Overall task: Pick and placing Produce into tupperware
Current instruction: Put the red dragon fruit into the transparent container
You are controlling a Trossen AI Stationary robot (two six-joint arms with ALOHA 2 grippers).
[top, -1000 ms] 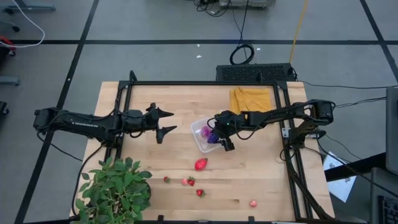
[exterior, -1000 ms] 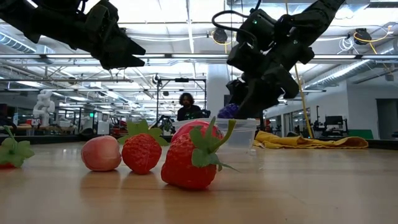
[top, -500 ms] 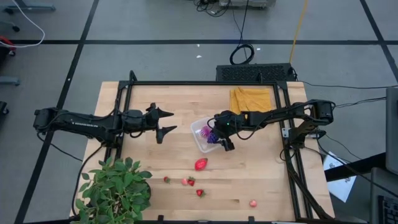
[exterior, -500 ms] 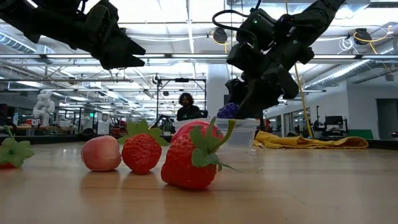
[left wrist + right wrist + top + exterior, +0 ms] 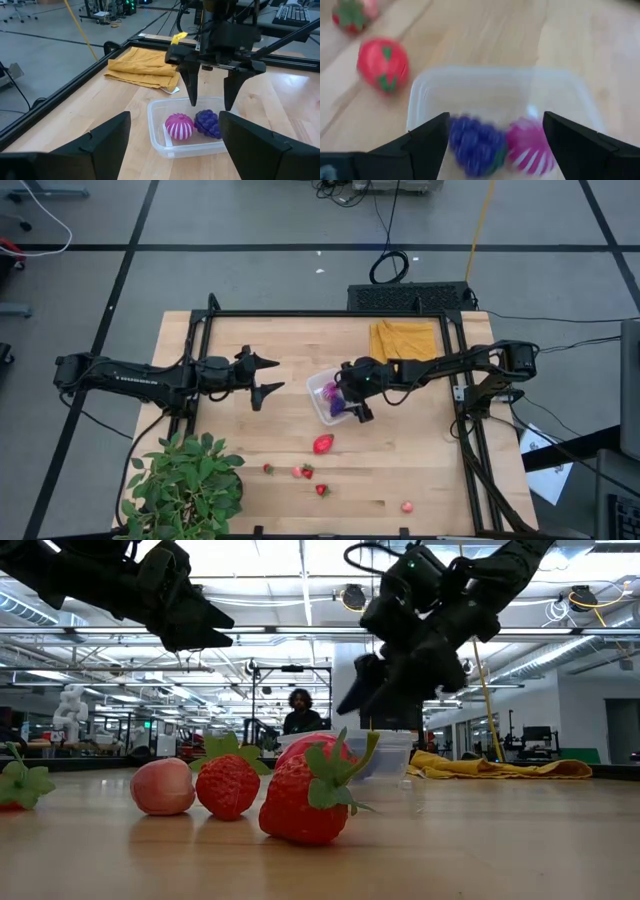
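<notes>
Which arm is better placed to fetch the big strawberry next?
Right. The right gripper hangs open over the tupperware, nearer the big strawberry; the left gripper waits farther off.

Potted plant (image 5: 184, 485); yellow cloth (image 5: 403, 339); person (image 5: 299, 712) behind.

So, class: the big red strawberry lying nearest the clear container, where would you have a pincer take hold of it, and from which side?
Probably from straight above, closing across the plump red body of the big strawberry, not the thin green leaves. It lies alone on bare table, so both fingers have room. The right pincer, open over the tupperware, is nearest.
</notes>
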